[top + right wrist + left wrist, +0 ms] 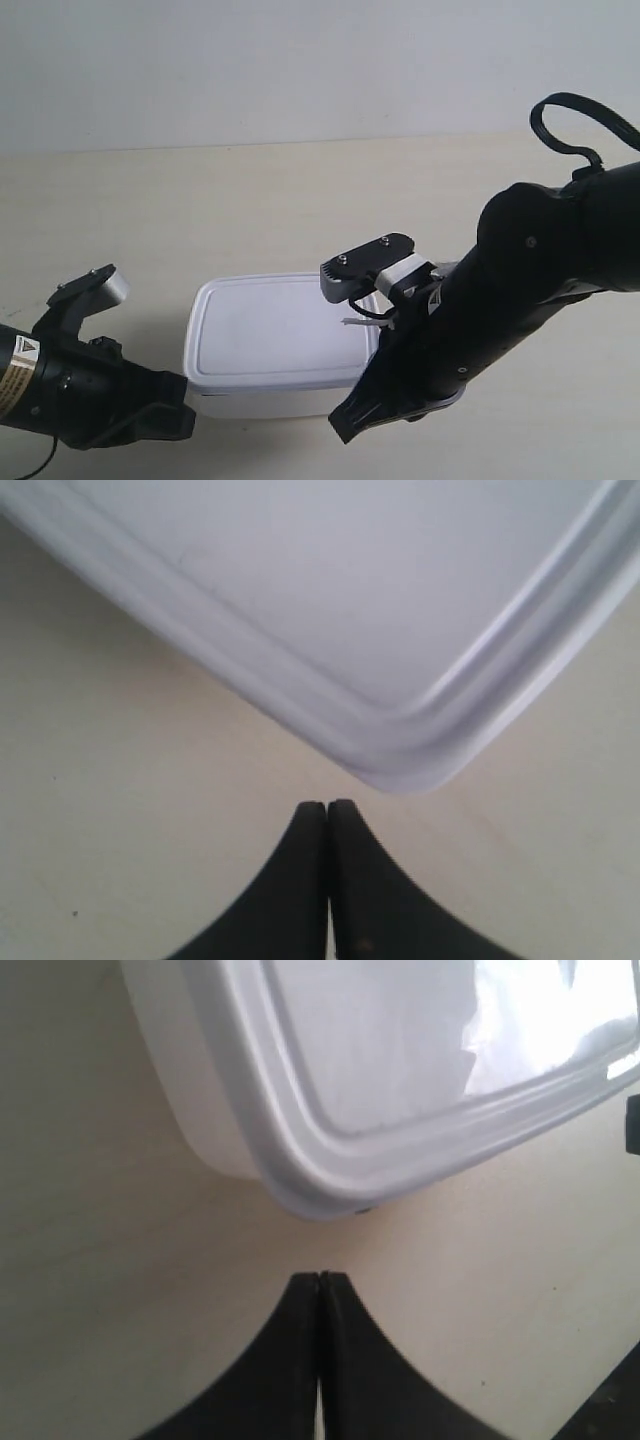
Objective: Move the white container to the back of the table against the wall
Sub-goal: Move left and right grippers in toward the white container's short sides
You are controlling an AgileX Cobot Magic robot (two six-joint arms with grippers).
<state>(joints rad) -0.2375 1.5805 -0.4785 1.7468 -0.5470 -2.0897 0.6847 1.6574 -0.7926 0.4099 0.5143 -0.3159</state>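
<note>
The container [280,335] is sitting on the near half of the table [300,210], roughly in the middle, with a broad stretch of bare top lying between it and the wall [300,70] at the far side. So the whole trip is waiting to be made.

The left gripper [319,1290] is pointing at one rounded corner with its fingers pressed tight together, holding nothing. A thin strip of table is showing between tips and box. The right gripper [328,815] is doing the same at another corner: closed, empty, just short of the rim.

This is looking like a two-handed shove rather than a lift. To do it well, both tips should be meeting the box low on its side wall, not up on the lid rim, and pressing evenly, since one arm leading would be turning the box instead of sliding it. A slow, straight run toward the far side, easing off as the far side of the box meets the wall, looks safest.

The lid is sitting flat and fully on, and it is opaque, so whatever is inside is staying hidden.
</note>
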